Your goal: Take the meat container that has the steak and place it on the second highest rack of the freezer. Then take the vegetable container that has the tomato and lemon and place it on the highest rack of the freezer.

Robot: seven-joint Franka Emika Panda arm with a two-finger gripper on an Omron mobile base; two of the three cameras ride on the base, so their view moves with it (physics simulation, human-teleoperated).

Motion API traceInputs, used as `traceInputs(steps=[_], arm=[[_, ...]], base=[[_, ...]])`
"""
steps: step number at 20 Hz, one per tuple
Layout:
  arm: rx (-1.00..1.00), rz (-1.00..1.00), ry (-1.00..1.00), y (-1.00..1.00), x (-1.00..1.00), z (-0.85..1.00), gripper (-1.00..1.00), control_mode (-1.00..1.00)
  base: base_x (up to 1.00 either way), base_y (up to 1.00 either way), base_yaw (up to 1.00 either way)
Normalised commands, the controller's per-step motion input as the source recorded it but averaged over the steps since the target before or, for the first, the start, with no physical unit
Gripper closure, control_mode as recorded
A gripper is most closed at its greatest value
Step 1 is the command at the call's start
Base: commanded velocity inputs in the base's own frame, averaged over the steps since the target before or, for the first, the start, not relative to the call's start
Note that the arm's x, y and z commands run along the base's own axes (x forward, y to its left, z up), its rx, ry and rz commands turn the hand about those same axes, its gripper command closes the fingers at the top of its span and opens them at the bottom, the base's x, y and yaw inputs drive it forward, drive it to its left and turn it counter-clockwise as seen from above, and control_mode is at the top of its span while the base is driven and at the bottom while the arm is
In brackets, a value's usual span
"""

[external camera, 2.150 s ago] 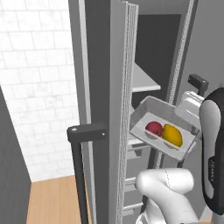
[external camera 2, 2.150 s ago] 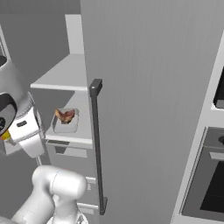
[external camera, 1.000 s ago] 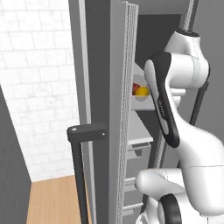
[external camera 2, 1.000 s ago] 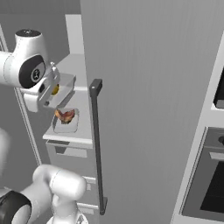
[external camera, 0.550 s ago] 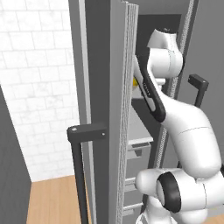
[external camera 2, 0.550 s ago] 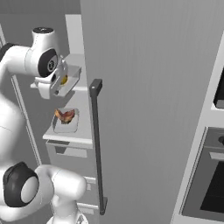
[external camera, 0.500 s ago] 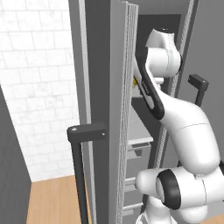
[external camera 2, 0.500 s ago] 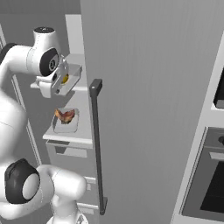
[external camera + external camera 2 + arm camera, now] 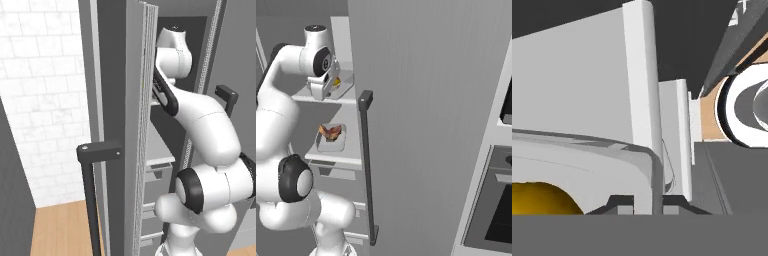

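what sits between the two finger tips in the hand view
The pale rim of the vegetable container, pinched by the gripper; the lemon lies inside.

claw (image 9: 648, 207) pinched on rim of vegetable container (image 9: 587, 165) on highest rack (image 9: 343, 97), freezer (image 9: 421, 100) door close on its right, meat container (image 9: 332, 139) sat on the shelf below, open room behind toward the robot, lemon (image 9: 542, 199) blocked just left of fingertips

The freezer (image 9: 421, 100) door stands shut, its dark bar handle (image 9: 368, 165) running down the middle. To its left, the arm reaches the highest rack (image 9: 331, 97) — the lemon (image 9: 336, 81) shows there. Below, on the second highest rack (image 9: 336, 157), a pale tray (image 9: 332, 144) holds the steak (image 9: 330, 132).
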Motion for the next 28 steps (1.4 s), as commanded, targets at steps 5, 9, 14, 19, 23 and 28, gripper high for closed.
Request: traceInputs(steps=[5, 9, 14, 19, 23, 28], arm=[[0.00, 0.00, -0.11, 0.00, 0.56, -0.28, 1.00, -1.00], [0.00, 0.00, -0.09, 0.00, 0.75, -0.34, 1.00, -1.00], [-0.01, 0.00, -0.07, 0.00, 0.54, -0.28, -1.00, -1.00], [0.00, 0.00, -0.13, 0.00, -0.20, 0.13, -1.00, -1.00], [0.00, 0.00, -0.17, 0.00, -0.59, 0.36, -1.00, -1.00], [0.00, -0.01, -0.17, 0.00, -0.93, 0.13, -1.00, -1.00]], base=[[0.00, 0.00, 0.00], [0.00, 0.00, 0.00], [0.00, 0.00, 0.00], [0.00, 0.00, 0.00], [0.00, 0.00, 0.00], [0.00, 0.00, 0.00]])
